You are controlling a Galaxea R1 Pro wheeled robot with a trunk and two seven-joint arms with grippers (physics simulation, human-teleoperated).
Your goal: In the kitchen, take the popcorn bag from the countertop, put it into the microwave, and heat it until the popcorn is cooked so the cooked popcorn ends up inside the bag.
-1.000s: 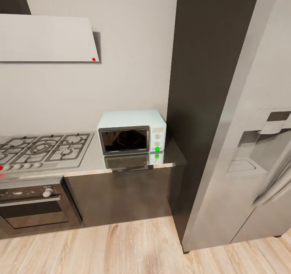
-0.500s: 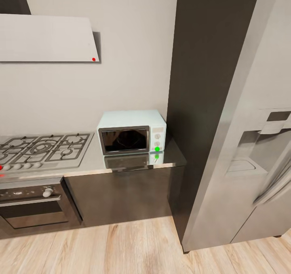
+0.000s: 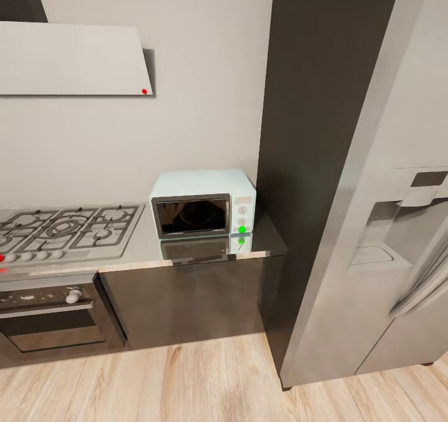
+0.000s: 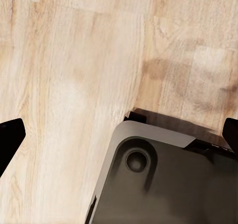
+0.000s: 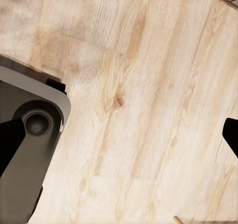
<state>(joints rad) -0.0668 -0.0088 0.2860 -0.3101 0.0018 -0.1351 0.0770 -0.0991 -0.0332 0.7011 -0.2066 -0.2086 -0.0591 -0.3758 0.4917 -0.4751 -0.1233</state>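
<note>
The pale mint-blue microwave (image 3: pixel 202 203) stands on the grey countertop (image 3: pixel 146 252) against the wall, its dark glass door shut and its round light (image 3: pixel 242 229) glowing green. The popcorn bag and the popcorn are out of view. In the left wrist view my left gripper (image 4: pixel 119 135) hangs open over the wood floor, one dark fingertip (image 4: pixel 10 137) at each side edge. My right gripper (image 5: pixel 119 137) is likewise open above the floor, its fingertips (image 5: pixel 231 135) far apart and holding nothing.
A gas hob (image 3: pixel 65 228) lies left of the microwave, above a built-in oven (image 3: pixel 50 313) and below a white hood (image 3: pixel 71 59). A tall dark panel (image 3: pixel 311 129) and the steel fridge (image 3: pixel 386 235) close off the right. My dark base (image 4: pixel 163 184) sits under both grippers.
</note>
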